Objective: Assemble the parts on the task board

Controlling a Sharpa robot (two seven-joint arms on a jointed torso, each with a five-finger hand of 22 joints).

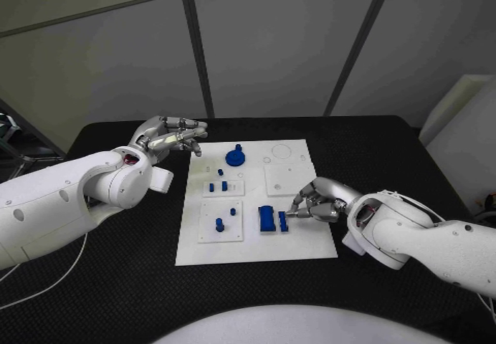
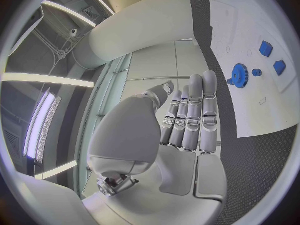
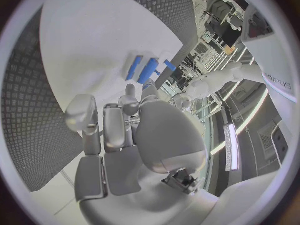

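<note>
No writing is readable on the task board, where the right hand is above a blue part; the left hand, beside it, holds nothing.

The right hand reaches its fingers to blue parts on the white task board.

Head camera looks down on the task board; both wrist cameras see part of it.
</note>
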